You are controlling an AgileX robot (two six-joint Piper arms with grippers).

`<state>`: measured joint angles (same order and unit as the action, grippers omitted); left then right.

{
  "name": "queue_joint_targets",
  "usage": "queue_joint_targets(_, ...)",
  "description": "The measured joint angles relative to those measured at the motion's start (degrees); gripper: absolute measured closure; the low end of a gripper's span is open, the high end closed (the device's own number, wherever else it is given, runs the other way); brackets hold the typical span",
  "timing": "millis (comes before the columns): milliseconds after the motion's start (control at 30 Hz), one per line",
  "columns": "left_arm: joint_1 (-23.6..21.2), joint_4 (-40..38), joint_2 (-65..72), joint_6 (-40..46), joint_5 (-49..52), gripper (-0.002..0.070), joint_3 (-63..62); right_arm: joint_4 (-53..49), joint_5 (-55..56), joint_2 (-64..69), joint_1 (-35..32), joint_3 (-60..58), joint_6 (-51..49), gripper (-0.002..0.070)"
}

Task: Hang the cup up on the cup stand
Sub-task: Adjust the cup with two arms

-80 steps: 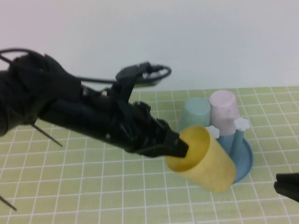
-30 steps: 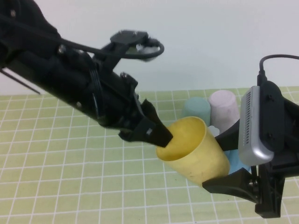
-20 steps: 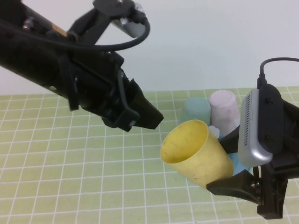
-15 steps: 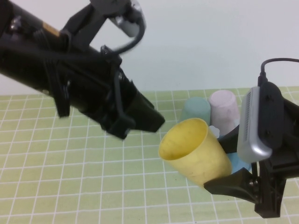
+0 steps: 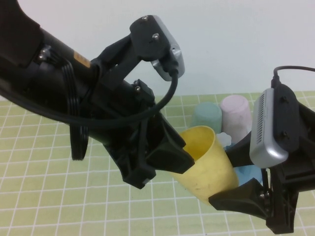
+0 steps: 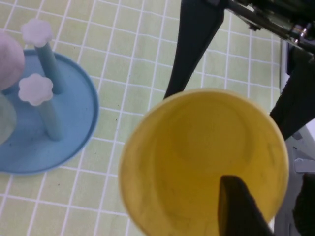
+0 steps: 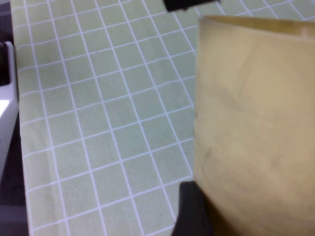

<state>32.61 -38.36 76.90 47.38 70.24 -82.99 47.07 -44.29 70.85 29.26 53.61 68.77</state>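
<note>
The cup [image 5: 209, 164] is held above the table [image 5: 59, 196], tilted, mouth toward the left, just left of the stand [image 5: 248, 174]. The right gripper [image 5: 238, 174], at near right, is closed on the cup's lower body. The left gripper [image 5: 170, 152] sits at the cup's mouth; 1 finger [image 6: 241, 209] reaches inside the rim, grip state cannot be determined. On the stand: 2 bare pegs [image 6: 47, 105], a mint cup [image 5: 206, 117] and a pink cup [image 5: 236, 115] at its far side.

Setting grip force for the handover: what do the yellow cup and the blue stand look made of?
The yellow cup, between the left gripper and the right gripper, looks like matte plastic: thin rim, dull, faintly scuffed. The cup stand looks like smooth moulded plastic, with white knobs.
</note>
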Motion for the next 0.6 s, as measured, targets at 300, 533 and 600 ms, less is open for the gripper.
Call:
queue_joint_targets(300,0.00,-0.25,0.62,0.34,0.12,0.0424,0.00,6.06,0.20,0.12,0.00,0.00,5.44,0.0174)
queue_joint_targets(533,0.00,-0.76,2.10,0.78,0.23,0.0422,0.00,8.27,0.88,0.33,0.00,0.00,6.74,0.0174)
queue_joint_targets(600,0.00,-0.88,2.64,0.78,0.23,0.0422,0.00,8.36,1.14,0.33,0.00,0.00,6.75,0.0175)
